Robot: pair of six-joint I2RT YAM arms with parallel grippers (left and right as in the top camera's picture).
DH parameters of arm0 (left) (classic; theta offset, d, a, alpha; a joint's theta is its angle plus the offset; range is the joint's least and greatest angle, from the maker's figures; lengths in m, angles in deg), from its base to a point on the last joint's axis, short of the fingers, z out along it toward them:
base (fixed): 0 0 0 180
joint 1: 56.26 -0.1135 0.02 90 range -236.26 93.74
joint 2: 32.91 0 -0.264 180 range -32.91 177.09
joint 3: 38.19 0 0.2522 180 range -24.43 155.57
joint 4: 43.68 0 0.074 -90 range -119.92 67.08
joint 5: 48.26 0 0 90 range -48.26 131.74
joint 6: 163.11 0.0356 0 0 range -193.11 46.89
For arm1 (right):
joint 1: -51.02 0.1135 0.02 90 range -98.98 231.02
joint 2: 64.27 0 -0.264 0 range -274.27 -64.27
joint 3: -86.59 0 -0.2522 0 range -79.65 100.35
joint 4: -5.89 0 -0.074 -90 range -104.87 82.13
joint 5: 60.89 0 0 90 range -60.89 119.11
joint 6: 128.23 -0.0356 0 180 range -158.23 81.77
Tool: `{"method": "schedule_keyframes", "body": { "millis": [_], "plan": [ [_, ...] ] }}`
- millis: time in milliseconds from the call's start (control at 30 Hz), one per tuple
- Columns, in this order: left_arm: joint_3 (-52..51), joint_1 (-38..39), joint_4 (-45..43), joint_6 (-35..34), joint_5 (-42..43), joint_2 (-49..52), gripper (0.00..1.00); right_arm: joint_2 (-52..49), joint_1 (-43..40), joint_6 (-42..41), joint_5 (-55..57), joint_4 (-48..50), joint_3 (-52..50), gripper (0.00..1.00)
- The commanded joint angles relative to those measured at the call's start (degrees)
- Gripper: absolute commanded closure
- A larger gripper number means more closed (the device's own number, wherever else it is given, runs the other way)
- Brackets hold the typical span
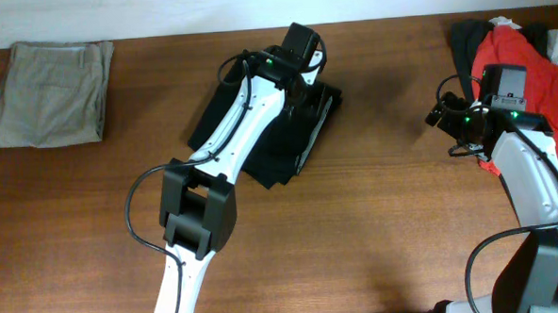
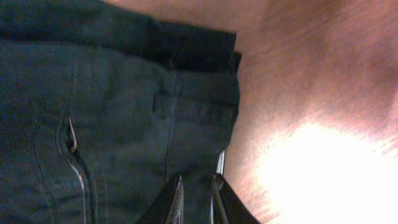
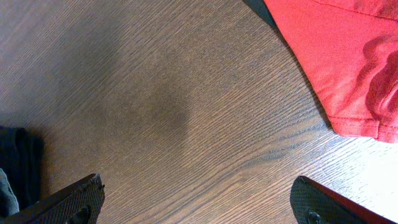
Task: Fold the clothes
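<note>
Dark green-black trousers [image 1: 277, 161] lie folded at the table's middle. They fill the left wrist view [image 2: 118, 106], with a pocket and waistband showing. My left gripper [image 1: 306, 83] sits at their far right edge; in the left wrist view its fingers [image 2: 196, 186] are nearly together above the dark cloth, holding nothing. My right gripper [image 1: 444, 111] is wide open and empty over bare wood [image 3: 199, 199], just left of a red garment [image 1: 530, 61] that also shows in the right wrist view [image 3: 342, 56].
A folded khaki garment [image 1: 45, 82] lies at the far left. The red garment sits on a pile with black cloth [image 1: 464, 40] and other clothes at the far right. A dark cloth edge [image 3: 15, 162] shows low left in the right wrist view.
</note>
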Motion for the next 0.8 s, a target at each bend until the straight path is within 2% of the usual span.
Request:
{"method": "schedule_keyframes", "body": {
  "millis": [0,233,367,467,533,567,600,667,767],
  "plan": [
    [0.79,0.09,-1.92,-0.70,-0.83,-0.26,0.83,0.55,-0.17,-0.66,0.55,0.00,-0.11,0.01],
    [0.79,0.09,-7.85,-1.51,-0.81,8.02,0.82,0.55,-0.17,-0.66,0.55,0.00,-0.11,0.01],
    [0.79,0.09,-7.85,-1.51,-0.61,9.88,0.80,0.55,-0.15,-0.66,0.55,0.00,-0.11,0.01],
    [4.02,0.07,-5.03,-1.46,-0.63,8.55,0.74,0.55,-0.17,-0.66,0.55,0.00,-0.11,0.01],
    [8.63,0.02,-0.92,-1.44,-0.85,6.14,0.67,0.55,-0.17,-0.66,0.55,0.00,-0.11,0.01],
    [11.34,-0.04,2.23,-0.31,-0.87,4.74,0.59,0.55,-0.17,-0.66,0.55,0.00,-0.11,0.01],
    [13.66,-0.22,5.95,0.42,-1.53,3.58,0.46,0.55,-0.17,-0.63,0.55,0.00,-0.11,0.01],
    [16.94,-0.98,15.76,0.42,-4.13,1.79,0.43,0.55,-0.17,-0.63,0.55,0.00,-0.11,0.01],
    [15.08,-2.16,27.04,0.42,-4.04,1.86,0.43,0.55,-0.17,-0.66,0.55,0.00,-0.11,0.01]
  ]
}}
